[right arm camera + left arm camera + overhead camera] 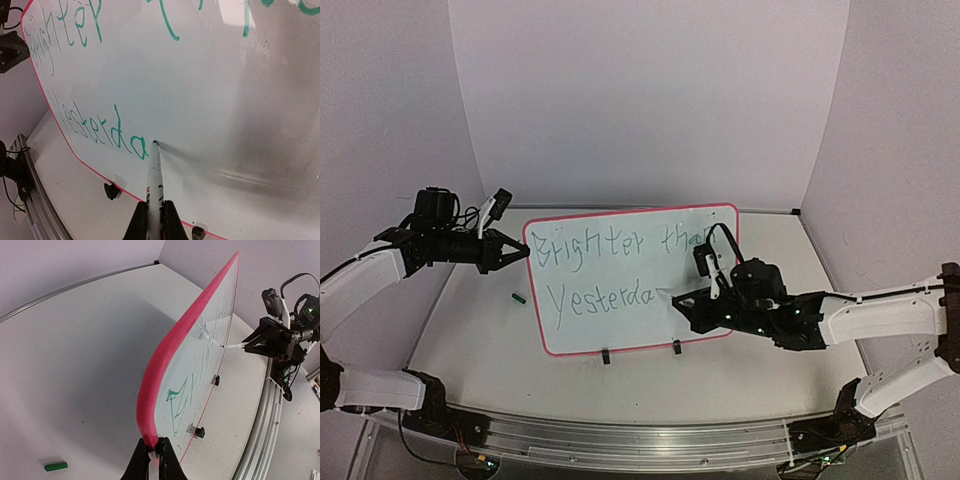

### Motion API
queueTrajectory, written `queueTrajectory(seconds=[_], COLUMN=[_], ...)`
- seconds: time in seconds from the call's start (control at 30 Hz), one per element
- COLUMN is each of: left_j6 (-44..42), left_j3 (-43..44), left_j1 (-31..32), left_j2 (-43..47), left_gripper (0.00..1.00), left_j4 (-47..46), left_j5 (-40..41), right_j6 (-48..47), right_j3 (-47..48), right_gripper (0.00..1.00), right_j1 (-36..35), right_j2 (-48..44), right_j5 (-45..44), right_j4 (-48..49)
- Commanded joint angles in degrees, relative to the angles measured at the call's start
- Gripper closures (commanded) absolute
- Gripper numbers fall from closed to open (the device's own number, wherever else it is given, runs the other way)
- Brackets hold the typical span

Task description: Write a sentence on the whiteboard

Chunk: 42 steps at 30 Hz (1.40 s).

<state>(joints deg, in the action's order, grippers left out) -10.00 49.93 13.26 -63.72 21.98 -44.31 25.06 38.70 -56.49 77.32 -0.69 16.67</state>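
Pale walls box in a white desk (470, 340). On it I see the whiteboard (620, 330) standing on its long edge, with two black clips (606, 356) along the bottom. My left tool (154, 447) is clamped on the board's red-pink left rim. My right tool (155, 209) is closed around a marker (154, 172), whose tip touches the board just right of the last "a". The sentence (600, 300) runs in green over two lines. The lower line reads "Yesterda", and my right arm hides the end of the upper line. A small green piece (55, 466) lies on the desk near the left tool.
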Motion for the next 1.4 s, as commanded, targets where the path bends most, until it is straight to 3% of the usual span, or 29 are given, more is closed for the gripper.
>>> queueTrajectory(seconds=[0.0,0.47,0.9,1.37], left_j6=[-2.4,-2.4,-2.5,-2.4], left_j3=[-0.6,-0.6,-0.6,-0.6], left_j1=[2.0,2.0,2.1,2.2], left_j2=[-2.0,-1.9,-1.9,-1.9], left_gripper=[1.00,1.00,1.00,1.00], left_j4=[5.6,5.6,5.7,5.6], left_j5=[2.4,2.3,2.3,2.2], right_j6=[-0.7,4.1,2.4,0.7], right_j3=[2.0,-3.6,-3.7,-1.7], right_gripper=[1.00,1.00,1.00,1.00], right_j1=[0.3,0.3,0.3,1.6], right_j2=[1.0,-2.1,-7.4,-3.9], right_j5=[-1.9,-3.3,-3.4,-3.1], right_j4=[1.6,0.3,0.9,1.1])
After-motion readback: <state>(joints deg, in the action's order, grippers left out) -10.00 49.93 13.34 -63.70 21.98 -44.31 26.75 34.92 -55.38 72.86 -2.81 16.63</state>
